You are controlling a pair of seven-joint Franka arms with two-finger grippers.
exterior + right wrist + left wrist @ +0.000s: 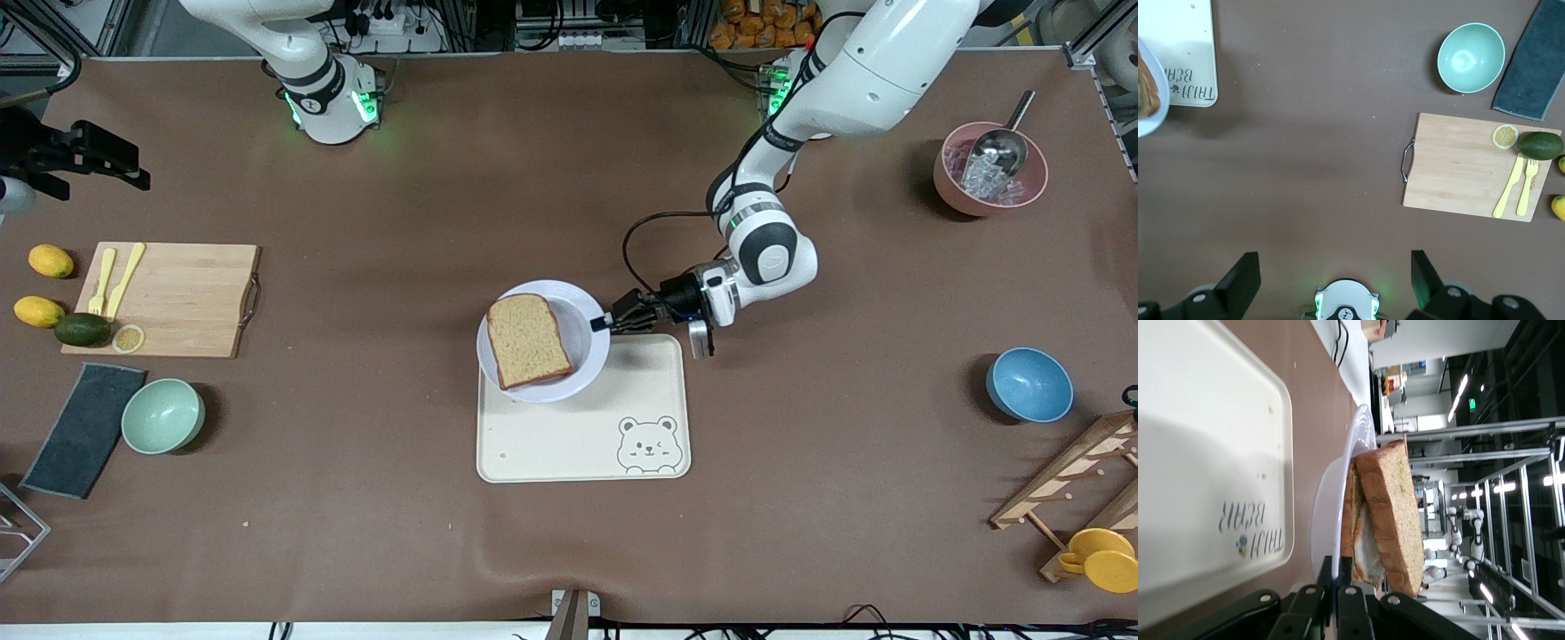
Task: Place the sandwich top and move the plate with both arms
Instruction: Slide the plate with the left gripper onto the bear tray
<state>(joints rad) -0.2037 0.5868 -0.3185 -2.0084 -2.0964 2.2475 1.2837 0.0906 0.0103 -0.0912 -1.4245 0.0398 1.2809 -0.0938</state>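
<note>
1. Front view: the left gripper [610, 322] is clamped on the rim of the plate [587, 342], at the edge toward the left arm's end of the surface [569, 533]. The plate overlaps the edge of the cream tray [578, 436] farthest from the camera, and the top slice of bread [527, 340] lies on it, rounded end away from the camera. The right gripper [107, 160] waits with fingers apart, over the right arm's end of the surface, above a cutting board [178, 298] flanked by lemons [50, 260], an avocado [82, 329], a green bowl [163, 415] and a dark cloth [84, 429]. A pink bowl [956, 200] with a scoop [1000, 151] and a blue bowl [1029, 384] sit toward the left arm's end.

2. Left wrist view: the gripper's fingers [1345, 587] pinch the plate's rim [1338, 493]. The plate tilts off the tray [1205, 453], carrying the top slice [1395, 513] stacked on a lower slice [1353, 513], with something white between them.

3. Right wrist view: the right gripper [1333, 280] hangs spread wide over bare brown surface [1305, 153]. The cutting board [1458, 167], knife [1509, 188], fork [1529, 188] and green bowl [1470, 57] lie below; the plate's edge [1155, 110] shows beside the tray [1178, 40].
</note>
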